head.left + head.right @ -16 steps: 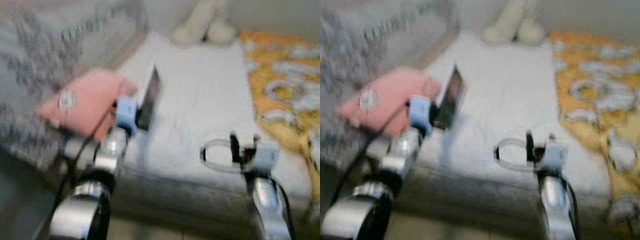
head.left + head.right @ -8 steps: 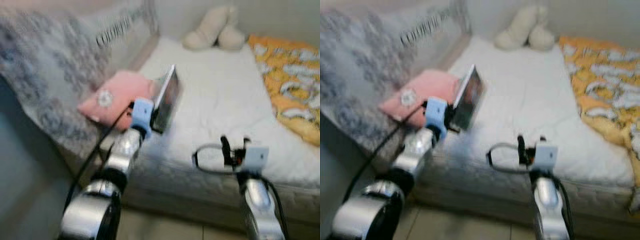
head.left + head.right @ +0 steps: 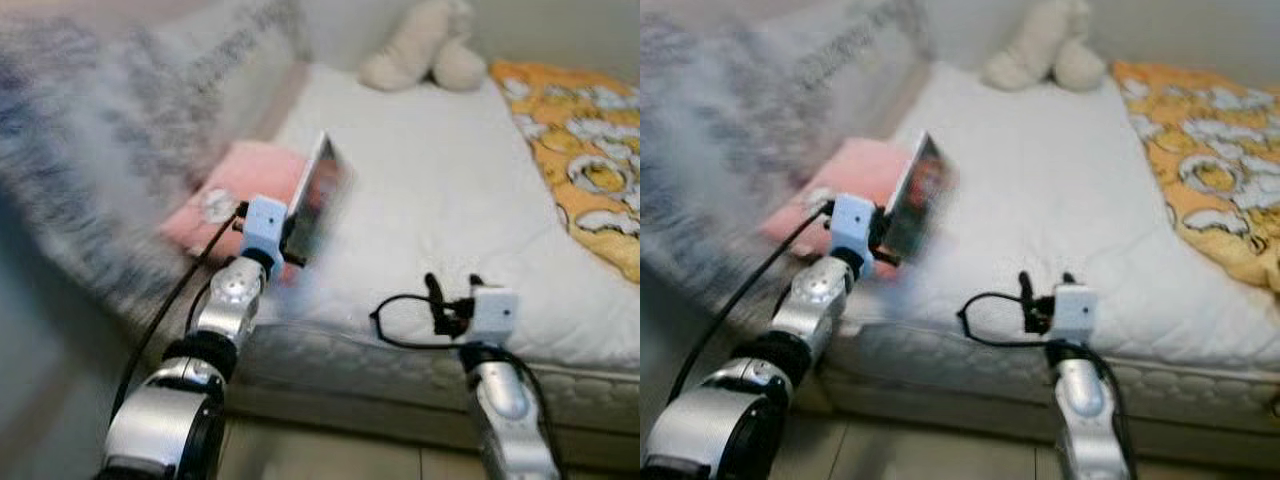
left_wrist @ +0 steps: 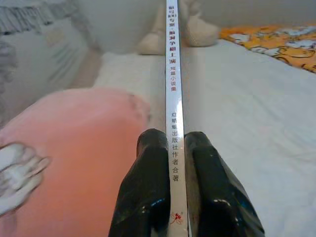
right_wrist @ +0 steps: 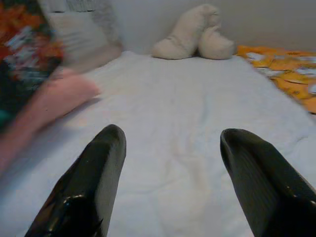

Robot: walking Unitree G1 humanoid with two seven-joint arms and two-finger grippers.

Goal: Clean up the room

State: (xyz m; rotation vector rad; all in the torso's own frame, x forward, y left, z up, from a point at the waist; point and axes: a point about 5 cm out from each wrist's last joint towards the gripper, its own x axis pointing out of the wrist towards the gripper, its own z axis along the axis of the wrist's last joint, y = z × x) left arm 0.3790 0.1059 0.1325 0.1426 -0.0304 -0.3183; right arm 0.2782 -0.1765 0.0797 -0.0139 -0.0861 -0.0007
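Currently the book is held on edge above the near left part of the mattress, tilted, with its dark, colourful cover facing the robot's right. The left gripper is clamped on it: in the left wrist view the two black fingers press against both sides of the thin white spine, which carries a column of printed characters and runs straight away from the camera. The book is clear of the bedding and touches nothing but the fingers.

Just beside and beneath the book, toward the robot's left, a pink cushion lies on the mattress edge next to a grey patterned blanket, which is blurred.

The right gripper hangs over the near edge of the mattress with its fingers spread wide apart and nothing between them; white sheet shows through the gap. A black cable loops beside its wrist.

At the far end of the bed a cream plush toy rests against the wall. An orange and white patterned quilt covers the robot's right side of the bed.
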